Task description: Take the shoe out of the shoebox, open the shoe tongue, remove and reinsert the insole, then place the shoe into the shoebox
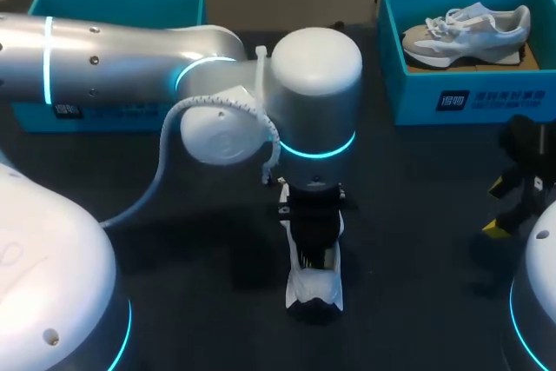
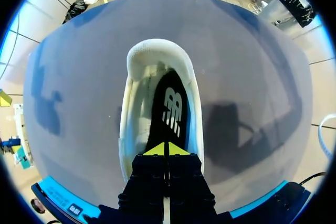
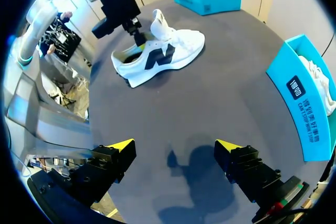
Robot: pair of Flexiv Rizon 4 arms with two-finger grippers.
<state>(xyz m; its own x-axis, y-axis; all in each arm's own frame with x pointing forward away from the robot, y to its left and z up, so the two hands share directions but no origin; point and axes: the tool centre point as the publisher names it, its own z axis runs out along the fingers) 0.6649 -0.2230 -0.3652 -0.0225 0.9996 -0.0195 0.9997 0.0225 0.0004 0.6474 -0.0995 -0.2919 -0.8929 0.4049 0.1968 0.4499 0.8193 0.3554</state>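
A white shoe with a dark side mark lies on the dark table in the middle, heel toward the front edge. In the right wrist view the shoe has its tongue standing up. My left gripper points down into the shoe's opening. In its wrist view the left gripper is shut, its yellow tips together on the black insole inside the shoe. I cannot tell whether they pinch the insole. My right gripper hangs open and empty over bare table at the right, seen again in the head view.
A teal shoebox stands at the back right with a grey and white shoe inside; that box lies ahead of my right gripper. A second teal box stands at the back left, partly behind my left arm.
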